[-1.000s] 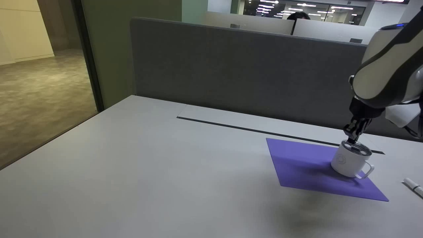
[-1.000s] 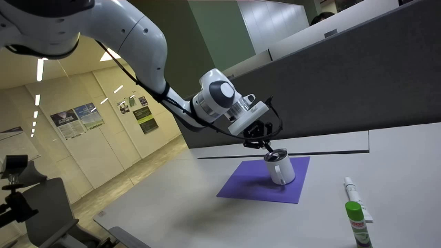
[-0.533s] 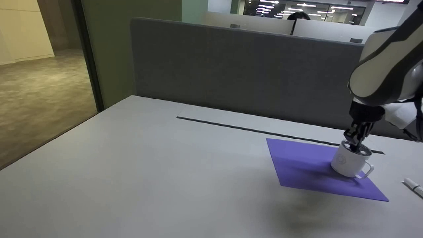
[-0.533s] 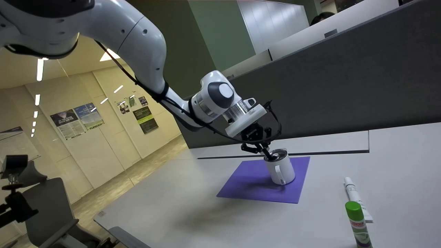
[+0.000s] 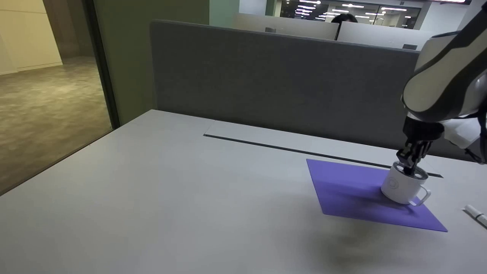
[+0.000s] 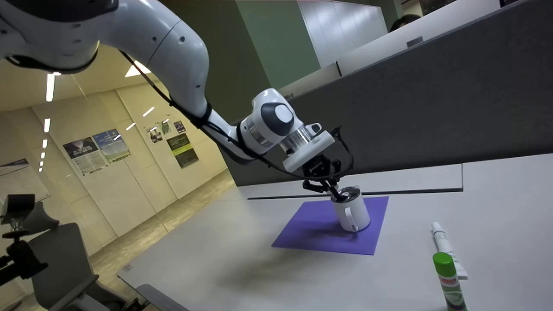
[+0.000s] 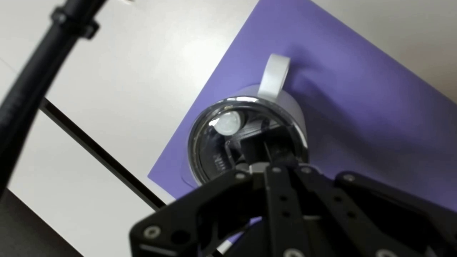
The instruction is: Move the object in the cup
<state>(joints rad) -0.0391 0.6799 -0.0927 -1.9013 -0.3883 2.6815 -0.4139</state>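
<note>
Right of centre in both exterior views, the white cup (image 6: 354,218) stands on a purple mat (image 6: 298,229). Jaws sit together, apparently empty, at its lid (image 7: 212,151), likely lining up; next, presumably, a gentle push.

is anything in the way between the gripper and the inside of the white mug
Yes, the see-through lid: it covers the top of the white mug, directly below the gripper. Nothing visible stands between gripper and lid, though whether they touch is hard to tell.
</note>
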